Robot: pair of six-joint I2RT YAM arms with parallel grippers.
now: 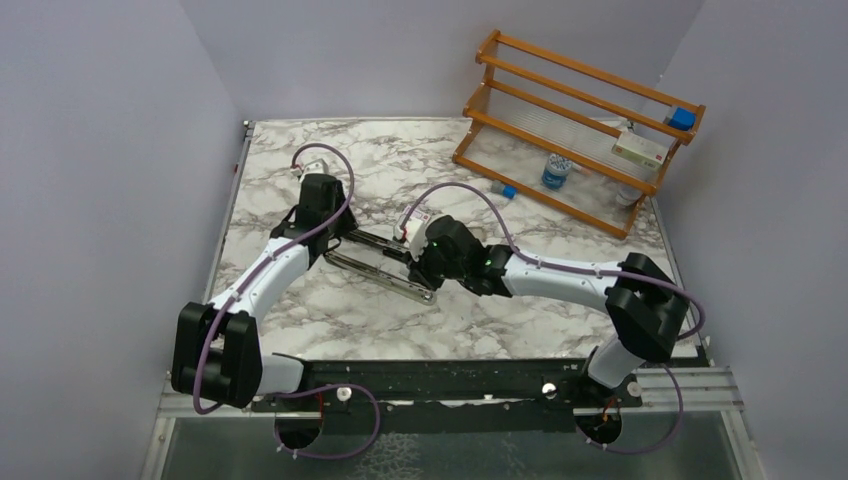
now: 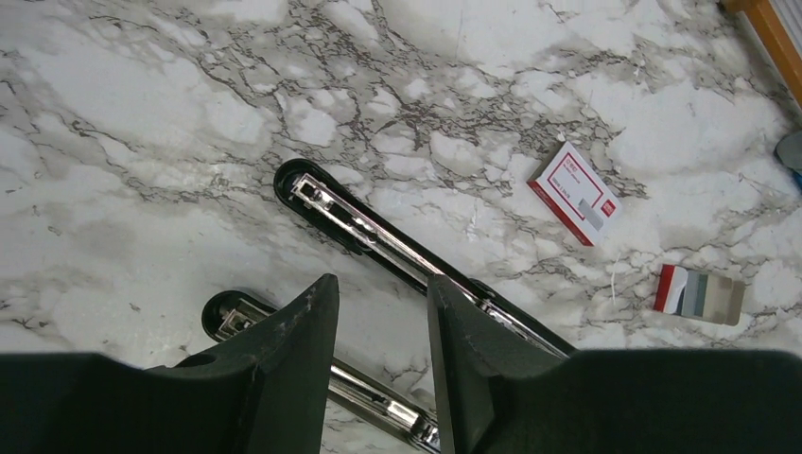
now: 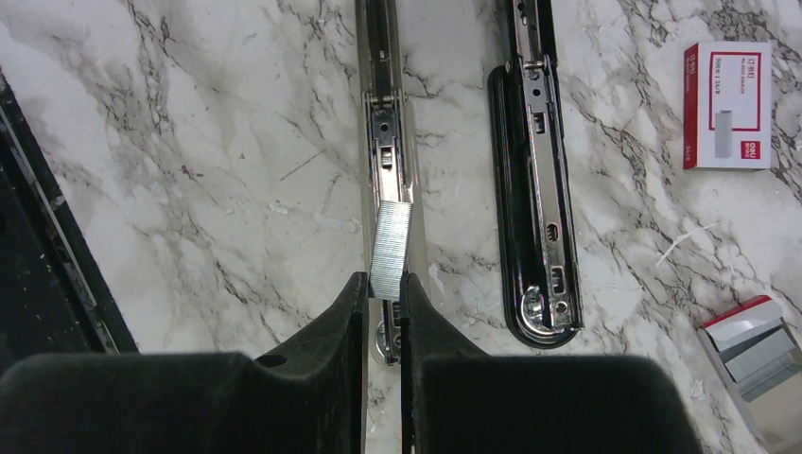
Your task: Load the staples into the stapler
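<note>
Black-and-silver stapler (image 3: 534, 189), grey staple strip (image 3: 392, 248), red-and-white box (image 3: 726, 106), grey-veined white marble table (image 3: 208, 189)

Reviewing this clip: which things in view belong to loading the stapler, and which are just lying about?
Job in hand: stapler, opened flat; staple strip, pinched in the right gripper; staple box; open tray of strips; left gripper, open.

Lying about: wooden rack, bottle, blue cube, white packet.
</note>
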